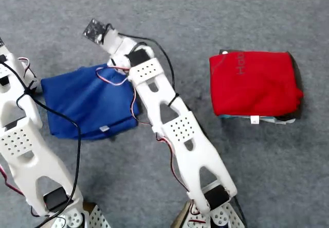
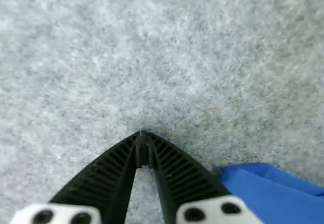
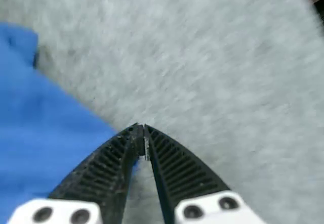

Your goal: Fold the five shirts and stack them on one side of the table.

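On the grey table (image 1: 169, 22), the blue shirt (image 1: 87, 102) lies just beside the clenched, empty left gripper (image 2: 142, 135) and right gripper (image 3: 140, 130), the right seemingly nearer.

Premises are presenting as a robotics lab: a grey felt-covered table (image 1: 267, 156) is carrying two white arms (image 1: 169, 120) (image 1: 25, 151), their wiring (image 1: 78, 145) running exposed along them.
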